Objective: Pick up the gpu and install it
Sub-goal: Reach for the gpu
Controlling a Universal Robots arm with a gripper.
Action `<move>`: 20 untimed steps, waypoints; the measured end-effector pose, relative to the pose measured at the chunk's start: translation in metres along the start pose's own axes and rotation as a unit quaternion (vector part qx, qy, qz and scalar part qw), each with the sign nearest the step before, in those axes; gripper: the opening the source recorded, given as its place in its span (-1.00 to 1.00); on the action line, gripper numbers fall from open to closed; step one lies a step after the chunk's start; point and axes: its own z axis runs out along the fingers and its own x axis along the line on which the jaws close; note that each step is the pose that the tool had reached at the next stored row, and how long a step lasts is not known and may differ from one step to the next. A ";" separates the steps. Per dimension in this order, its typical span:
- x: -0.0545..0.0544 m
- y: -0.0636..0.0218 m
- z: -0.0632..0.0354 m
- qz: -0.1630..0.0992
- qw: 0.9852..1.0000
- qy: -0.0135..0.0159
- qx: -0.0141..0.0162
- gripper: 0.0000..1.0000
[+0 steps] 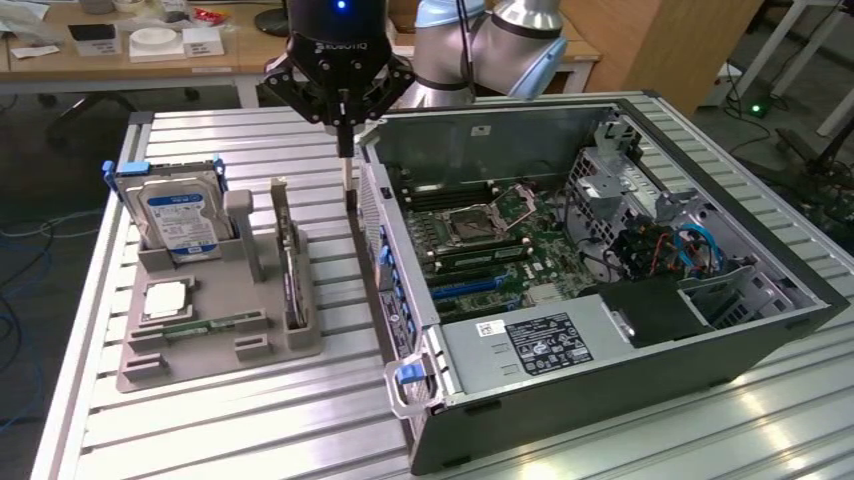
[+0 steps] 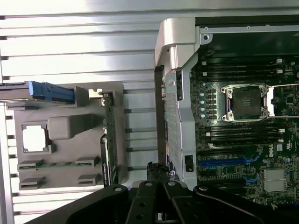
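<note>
The gpu (image 1: 284, 262) is a thin dark circuit card standing on its edge in a slot of the grey holder (image 1: 200, 345); in the wrist view the gpu (image 2: 109, 140) is a narrow green-black strip along the holder's side. My gripper (image 1: 348, 170) hangs over the strip of table between the holder and the open computer case (image 1: 534, 370), its fingers shut with nothing between them. It is to the exterior view's right of the card, higher than it and not touching it. In the wrist view the gripper (image 2: 159, 170) points down beside the case wall.
The holder also carries a silver hard drive (image 1: 180, 222) with a blue label, a processor chip (image 1: 166, 299) and a memory stick (image 1: 214, 325). The case's motherboard (image 1: 501, 245) lies exposed, with blue expansion slots (image 2: 224, 162). A desk (image 1: 147, 50) stands behind the slatted table.
</note>
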 end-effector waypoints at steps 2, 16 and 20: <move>0.001 -0.0001 -0.0001 0.000 1.000 0.000 0.000 -0.79; 0.011 -0.0009 -0.0002 0.000 1.000 0.000 0.000 -0.79; 0.014 -0.0012 -0.0003 0.000 1.000 0.000 0.000 -0.79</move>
